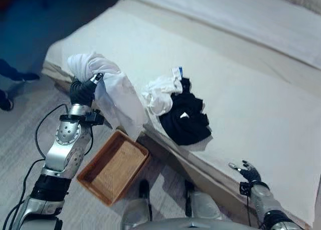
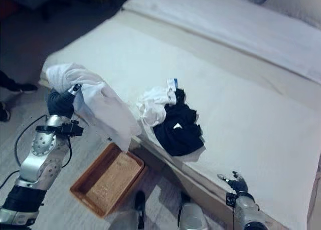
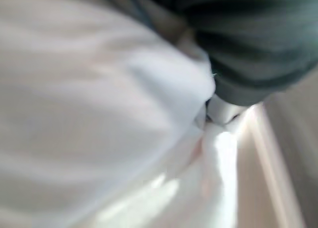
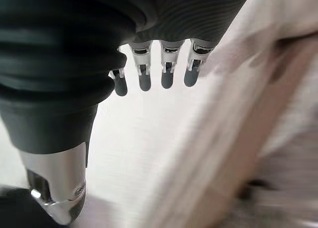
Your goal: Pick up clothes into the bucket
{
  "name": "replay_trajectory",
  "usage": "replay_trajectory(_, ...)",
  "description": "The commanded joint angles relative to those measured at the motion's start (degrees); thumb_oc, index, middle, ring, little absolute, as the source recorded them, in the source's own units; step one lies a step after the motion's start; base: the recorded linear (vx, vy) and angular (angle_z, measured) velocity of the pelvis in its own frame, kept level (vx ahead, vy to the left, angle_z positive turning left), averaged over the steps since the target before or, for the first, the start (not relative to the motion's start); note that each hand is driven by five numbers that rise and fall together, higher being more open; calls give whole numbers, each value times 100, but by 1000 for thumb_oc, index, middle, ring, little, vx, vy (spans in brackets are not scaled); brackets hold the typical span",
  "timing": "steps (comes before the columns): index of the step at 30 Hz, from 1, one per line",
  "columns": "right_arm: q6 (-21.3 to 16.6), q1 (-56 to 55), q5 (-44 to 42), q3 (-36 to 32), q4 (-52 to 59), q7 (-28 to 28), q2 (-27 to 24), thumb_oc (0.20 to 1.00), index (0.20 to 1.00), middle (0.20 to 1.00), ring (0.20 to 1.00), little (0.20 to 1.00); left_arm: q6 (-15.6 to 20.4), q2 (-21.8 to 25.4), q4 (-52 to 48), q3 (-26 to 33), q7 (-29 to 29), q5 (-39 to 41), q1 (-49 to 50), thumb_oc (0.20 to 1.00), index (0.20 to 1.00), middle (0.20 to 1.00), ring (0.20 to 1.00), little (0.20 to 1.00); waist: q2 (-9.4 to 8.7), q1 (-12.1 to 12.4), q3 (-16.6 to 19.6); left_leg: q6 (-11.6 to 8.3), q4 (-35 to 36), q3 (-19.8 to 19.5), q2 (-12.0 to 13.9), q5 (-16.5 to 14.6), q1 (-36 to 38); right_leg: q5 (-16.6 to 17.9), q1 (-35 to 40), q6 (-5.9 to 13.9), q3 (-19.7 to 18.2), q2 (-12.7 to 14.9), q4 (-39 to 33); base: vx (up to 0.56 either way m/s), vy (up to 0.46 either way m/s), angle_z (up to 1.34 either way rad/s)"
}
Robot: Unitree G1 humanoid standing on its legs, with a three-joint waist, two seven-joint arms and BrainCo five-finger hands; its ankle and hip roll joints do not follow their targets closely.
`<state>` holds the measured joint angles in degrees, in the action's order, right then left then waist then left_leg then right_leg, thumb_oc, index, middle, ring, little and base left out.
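White cloth [image 1: 113, 87] bunched in my left hand [image 1: 82, 89] at frame left hangs above the basket [image 1: 114, 167]; it could drape over the rim. My right hand [image 1: 248, 172], fingers loose, idles lower right.

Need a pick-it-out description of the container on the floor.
Start at the bed and find its near edge. On the floor just below that edge, under the white garment hanging from the left robot hand, sits the basket: a shallow, rectangular, brown woven one.
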<state>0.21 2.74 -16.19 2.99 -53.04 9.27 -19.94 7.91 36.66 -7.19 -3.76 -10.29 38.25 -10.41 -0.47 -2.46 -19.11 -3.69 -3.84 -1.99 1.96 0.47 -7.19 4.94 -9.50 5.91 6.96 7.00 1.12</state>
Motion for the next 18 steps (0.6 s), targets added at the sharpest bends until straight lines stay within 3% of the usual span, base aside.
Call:
replay_trajectory(1,-106,115,289,175,19,186,-67,1000,1000,1000,1000,1000,401,-246,-88,333,-306,-717,-109,200,200,200,200,200,-120,-22,145,130,-776,-212,-292,-251,-595,-821,-257,75,-144,67,1200,-89,14,7)
replay_trajectory(11,-156,409,407,247,-421,479,-172,1000,1000,1000,1000,1000,256,-690,1437,16,-669,-1367,-225,200,200,200,200,200,-149,-61,-557,268,-1941,-232,-415,-546,-1734,-1183,-1327,-68,-315,195,2435,-65,21,6)
replay_trajectory(18,-358,870,369,515,-298,890,-186,1000,1000,1000,1000,1000,5,-746,3836,-443,-1504,-2141,-1352,200,200,200,200,200,-297,-164,-1054,311,-2496,-274,-409,-603,-2609,-1293,-2163,-119,-350,225,2989,-50,17,3)
